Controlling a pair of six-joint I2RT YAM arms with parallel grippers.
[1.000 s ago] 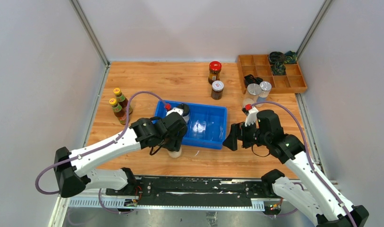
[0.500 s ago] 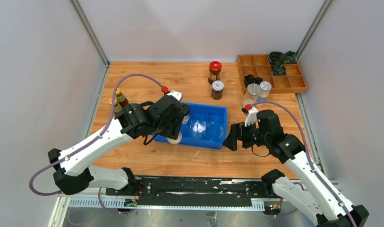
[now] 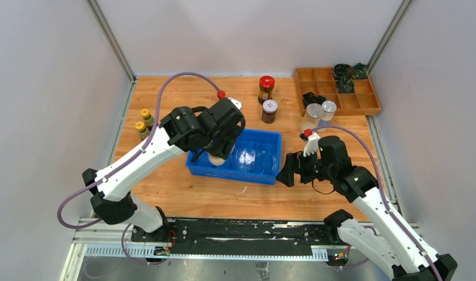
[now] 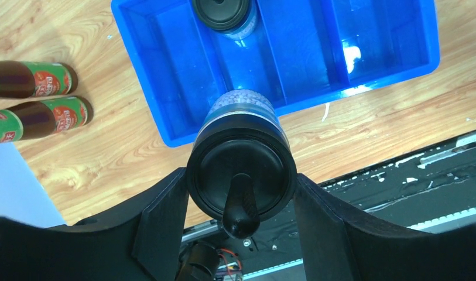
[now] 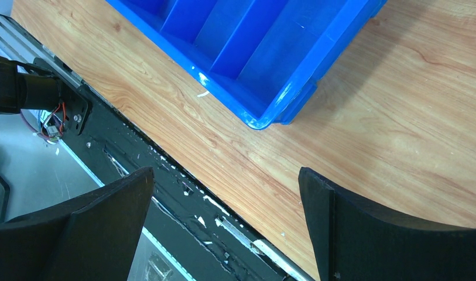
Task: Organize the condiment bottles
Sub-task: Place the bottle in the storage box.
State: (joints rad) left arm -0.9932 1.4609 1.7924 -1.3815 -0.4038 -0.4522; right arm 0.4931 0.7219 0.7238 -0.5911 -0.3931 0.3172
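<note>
- Closed in from both sides, the left fingers (image 4: 159, 216) pinch a black-lidded shaker (image 4: 241, 146) just under its lid. The clear body below the lid holds pale grains.
- In the left wrist view that shaker points base-first at the blue bin (image 3: 262, 155), with its base over the near wall at the bin's left end. Whether it touches the bin cannot be told.
- From the top view the left arm reaches over the bin's left part, and the held shaker shows beneath the wrist.
- A second black-lidded shaker (image 4: 223, 9) stands inside the bin, toward its far left, apart from the held one.
- The right fingers (image 5: 106, 228) are spread wide and hold nothing. They hover above the counter (image 3: 182, 99) just off the bin's near-right corner, not touching it.
- Two yellow-capped sauce bottles (image 3: 141, 127) stand upright side by side on the counter, left of the bin.
- A red-lidded jar (image 3: 266, 89) stands beyond the bin toward the back, with a white-lidded dark jar (image 3: 269, 111) just in front of it, between it and the bin.
- Two silver-lidded jars (image 3: 314, 112) stand next to each other by the near-left corner of the wooden tray (image 3: 364, 105), well apart from the bin.
</note>
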